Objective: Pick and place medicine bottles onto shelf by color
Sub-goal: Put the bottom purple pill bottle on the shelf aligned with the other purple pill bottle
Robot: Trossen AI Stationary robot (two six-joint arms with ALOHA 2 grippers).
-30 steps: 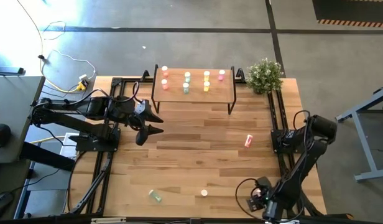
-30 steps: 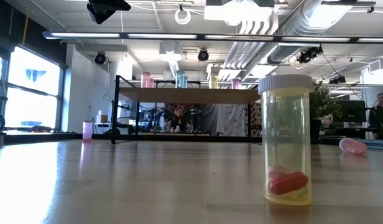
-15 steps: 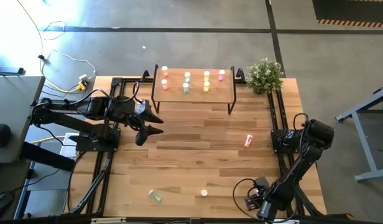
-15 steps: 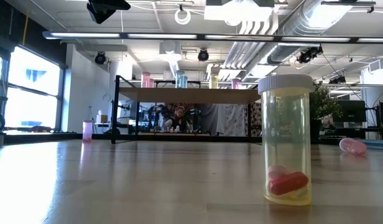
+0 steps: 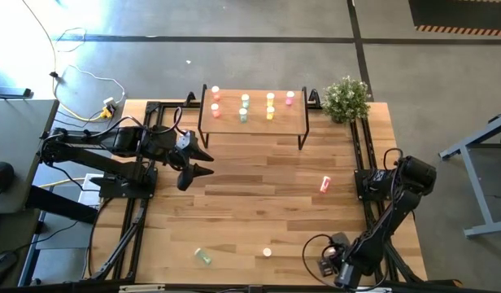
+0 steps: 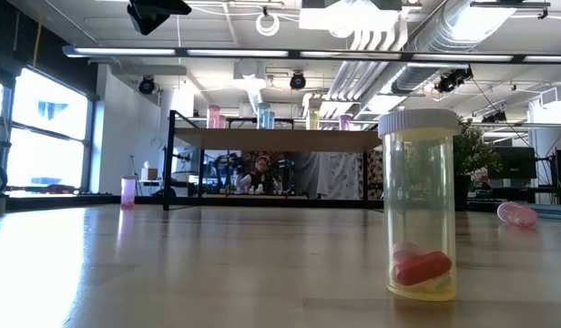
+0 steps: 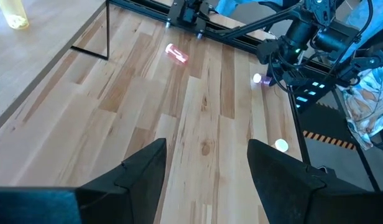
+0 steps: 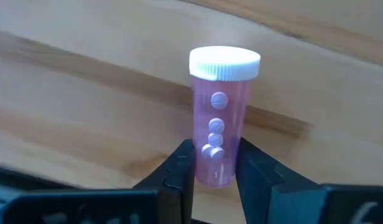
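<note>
Right now my right pincer is pinching a pink medicine bottle, white cap away from my fingers, white tablets visible through the wall; one finger on each side of the lower body. From above, that pincer sits at the near right corner of the worktop, arm folded back along the right rail; the pink bottle itself is too small to make out there. My left pincer hangs over the left side of the worktop, just in front of the shelf, fingers spread with nothing between them. Shelf stands at the far edge, light wood top, black legs; on it seven bottles in four columns: two red at left, then two green, two yellow, one pink at right. Still loose on the worktop: a red bottle lying on its side right of centre, a green bottle lying near the front edge left of centre, a yellow bottle upright near the front edge, centre. Low view has that yellow bottle close up, white cap on, a red capsule in the bottom. Potted plant just right of the shelf at the far right corner.
</note>
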